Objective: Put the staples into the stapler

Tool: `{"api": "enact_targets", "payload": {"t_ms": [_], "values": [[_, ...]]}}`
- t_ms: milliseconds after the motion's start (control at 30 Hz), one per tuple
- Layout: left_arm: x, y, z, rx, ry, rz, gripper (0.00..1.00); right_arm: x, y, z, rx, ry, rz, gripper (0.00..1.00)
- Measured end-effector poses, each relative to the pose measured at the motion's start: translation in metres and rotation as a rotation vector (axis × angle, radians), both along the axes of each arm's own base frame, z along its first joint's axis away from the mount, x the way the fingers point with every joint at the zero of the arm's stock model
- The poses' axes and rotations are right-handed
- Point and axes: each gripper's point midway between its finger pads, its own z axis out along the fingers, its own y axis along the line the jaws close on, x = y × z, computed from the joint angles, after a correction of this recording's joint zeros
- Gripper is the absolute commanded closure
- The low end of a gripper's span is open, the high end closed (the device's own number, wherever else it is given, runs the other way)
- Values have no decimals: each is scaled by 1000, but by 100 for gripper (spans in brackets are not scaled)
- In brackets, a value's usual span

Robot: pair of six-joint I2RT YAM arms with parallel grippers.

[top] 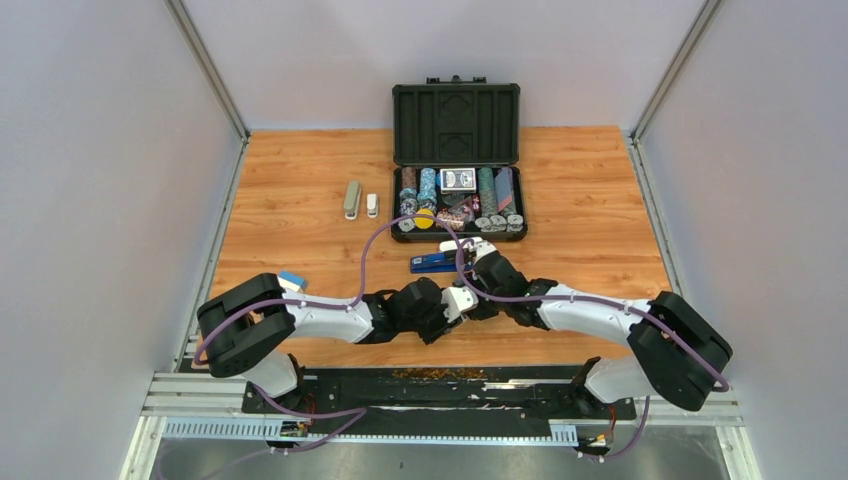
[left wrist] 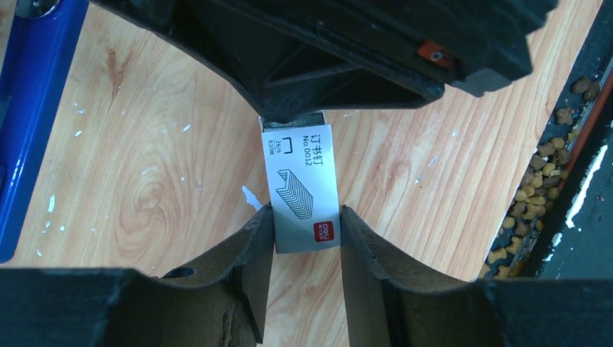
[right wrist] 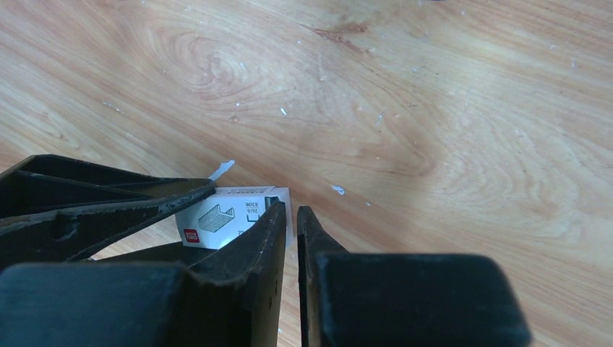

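On the wooden table [top: 300,170] lie three staplers: one blue stapler [top: 432,263], one grey-olive stapler [top: 352,199] and, just beside that, one small white stapler [top: 373,206]. At the far side stands one open black case [top: 456,120] of poker chips with a card deck. Between the two arms is one small white box [left wrist: 300,173] with a red mark and a drawing of staples.

The table is orange-brown wood grain flecked with white specks, with brown crumbs [left wrist: 535,195] in the dark strip at its near edge. Plain grey walls [top: 100,150] close it in on three sides.

The blue stapler is long and slim. It lies flat just in front of the case and just beyond the two tools.

The left tool [left wrist: 306,217] is clamped narrow on the white box's near end, one finger against each long side. The right tool [right wrist: 291,217] is almost closed, with a thin slit between its fingers and its tips at the box's far end. Whether it pinches any of the box I cannot tell. What the box holds is hidden.
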Motion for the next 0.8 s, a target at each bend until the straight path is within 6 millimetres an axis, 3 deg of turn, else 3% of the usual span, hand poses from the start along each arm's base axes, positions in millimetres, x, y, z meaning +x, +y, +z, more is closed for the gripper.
{"api": "enact_targets", "payload": {"t_ms": [533, 800], "values": [[0, 0, 0, 3, -6, 5, 56, 0, 3, -2, -18, -12, 14, 100], [0, 0, 0, 4, -7, 10, 57, 1, 1, -1, -79, -30, 17, 100]]}}
